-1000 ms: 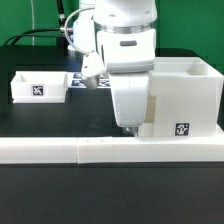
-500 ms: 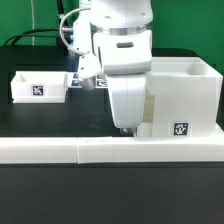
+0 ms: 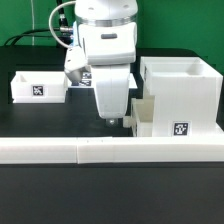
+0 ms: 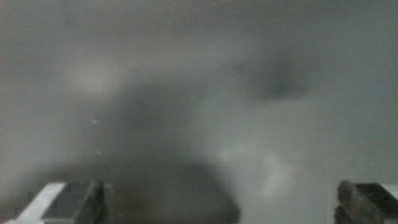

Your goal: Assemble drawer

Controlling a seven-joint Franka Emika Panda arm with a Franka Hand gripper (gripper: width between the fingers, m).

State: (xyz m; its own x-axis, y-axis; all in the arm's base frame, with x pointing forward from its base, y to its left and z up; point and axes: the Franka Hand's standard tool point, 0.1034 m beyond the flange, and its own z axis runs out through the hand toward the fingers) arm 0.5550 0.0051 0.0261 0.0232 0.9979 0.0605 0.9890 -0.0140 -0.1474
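The large white boxy housing (image 3: 185, 90) stands at the exterior view's right, with a tag on its front. A small white tray (image 3: 143, 113) sits partly inside the housing's left side. A second small tray (image 3: 38, 87) with a tag stands at the exterior view's left. My gripper (image 3: 113, 122) hangs low over the table just left of the housing, apart from the inserted tray. In the wrist view my gripper (image 4: 222, 205) is open, its fingertips (image 4: 80, 203) wide apart with nothing between them. That view is otherwise a grey blur.
The long low white L-shaped border bar (image 3: 110, 150) runs along the front of the table, just in front of the gripper and the housing. The dark tabletop (image 3: 50, 118) lies between the left tray and the gripper.
My gripper has moved toward the exterior view's left, away from the housing's left side. This uncovers the small tray sitting partly in the housing.
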